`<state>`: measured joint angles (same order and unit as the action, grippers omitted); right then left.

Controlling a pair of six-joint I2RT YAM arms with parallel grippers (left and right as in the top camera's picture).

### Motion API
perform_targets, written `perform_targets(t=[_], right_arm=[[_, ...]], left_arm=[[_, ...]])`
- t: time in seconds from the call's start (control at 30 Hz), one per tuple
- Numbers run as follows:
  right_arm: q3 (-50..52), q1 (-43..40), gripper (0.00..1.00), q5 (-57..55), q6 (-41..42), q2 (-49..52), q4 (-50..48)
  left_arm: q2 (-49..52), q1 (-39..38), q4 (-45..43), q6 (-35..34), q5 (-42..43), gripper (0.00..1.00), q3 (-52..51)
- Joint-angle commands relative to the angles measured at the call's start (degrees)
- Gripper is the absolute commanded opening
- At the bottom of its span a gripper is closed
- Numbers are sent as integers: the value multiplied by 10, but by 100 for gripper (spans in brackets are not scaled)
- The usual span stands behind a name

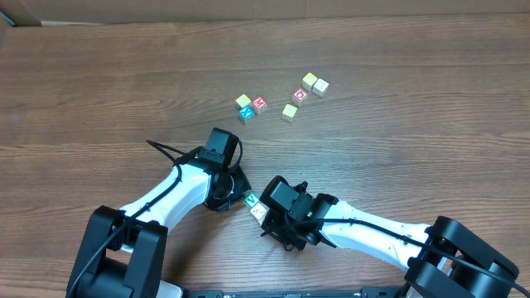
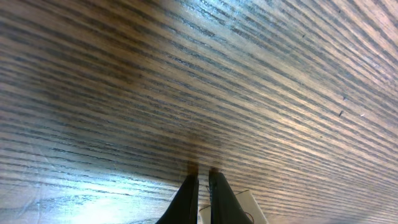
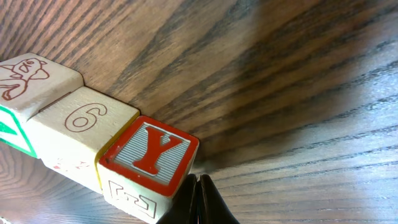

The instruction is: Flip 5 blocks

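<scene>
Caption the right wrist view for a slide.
Shut right pincer beside the Y block, which ends a row with the 6 block and a picture block on the table.

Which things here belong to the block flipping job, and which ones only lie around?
Belong to the job: three blocks; four blocks farther right; row of blocks beside the right gripper.
Only around: the wooden table, which merely carries them.

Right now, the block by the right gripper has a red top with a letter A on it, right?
Not quite. The block by the right gripper does have a red top, but the letter on it is Y, not A. The right wrist view shows it up close.
</scene>
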<state>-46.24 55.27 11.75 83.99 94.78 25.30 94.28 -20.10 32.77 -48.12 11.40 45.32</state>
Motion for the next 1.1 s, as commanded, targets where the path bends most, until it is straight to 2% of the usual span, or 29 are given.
perform_targets(t=[0.0, 0.53, 1.07], right_arm=[[-6, 4, 4, -5, 5, -1, -2], [-6, 4, 4, -5, 4, -1, -1], [-6, 10, 4, -8, 5, -1, -3]], left_arm=[[48, 7, -5, -12, -59, 4, -43], [48, 30, -28, 3, -72, 4, -43], [48, 43, -31, 17, -24, 4, -43]])
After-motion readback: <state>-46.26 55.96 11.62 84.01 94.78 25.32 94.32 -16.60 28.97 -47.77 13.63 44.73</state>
